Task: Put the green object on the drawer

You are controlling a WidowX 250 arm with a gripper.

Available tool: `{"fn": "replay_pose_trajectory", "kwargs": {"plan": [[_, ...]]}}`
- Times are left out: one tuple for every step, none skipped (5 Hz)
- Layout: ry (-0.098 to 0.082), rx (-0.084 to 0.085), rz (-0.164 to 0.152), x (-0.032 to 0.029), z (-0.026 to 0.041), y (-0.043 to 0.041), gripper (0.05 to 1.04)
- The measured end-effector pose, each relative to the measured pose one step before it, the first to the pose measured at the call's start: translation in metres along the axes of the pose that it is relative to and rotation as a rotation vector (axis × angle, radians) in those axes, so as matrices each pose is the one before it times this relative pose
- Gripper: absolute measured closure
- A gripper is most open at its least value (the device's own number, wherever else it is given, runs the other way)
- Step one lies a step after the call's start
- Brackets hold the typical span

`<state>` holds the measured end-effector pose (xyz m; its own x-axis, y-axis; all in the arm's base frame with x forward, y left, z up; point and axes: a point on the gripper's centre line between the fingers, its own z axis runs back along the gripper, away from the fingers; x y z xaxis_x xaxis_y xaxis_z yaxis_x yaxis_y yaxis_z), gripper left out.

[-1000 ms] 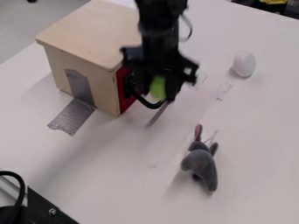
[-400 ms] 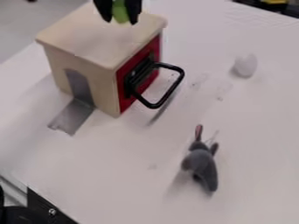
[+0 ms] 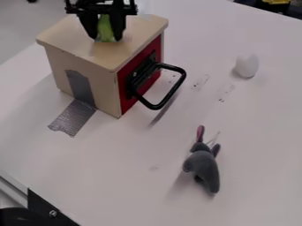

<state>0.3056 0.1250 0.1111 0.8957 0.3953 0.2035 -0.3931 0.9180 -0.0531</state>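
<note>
We count one gripper [image 3: 106, 38], one green object [image 3: 105, 29], one wooden drawer box [image 3: 77, 42], one black handle [image 3: 176, 88], one white egg-shaped thing [image 3: 247, 66] and one grey plush toy [image 3: 204, 167]. We see the object bright green, taller than wide, pinched between the fingers at the box's top; whether it touches, we cannot tell.

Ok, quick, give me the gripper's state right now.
Gripper: closed on the green object, over the top of the wooden drawer box.
</note>
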Motion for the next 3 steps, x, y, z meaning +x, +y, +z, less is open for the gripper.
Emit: {"fn": "replay_pose_trajectory", "kwargs": {"plan": [[-0.0034,-0.0127,0.0015,0.00432,0.00449,-0.00273,0.158],[-0.0217,0.0071,-0.0177,0.00449,0.02133,-0.00397,0.081],[-0.0889,-0.0109,-0.0074,0.00531,0.03276,-0.00445,0.084]]}}
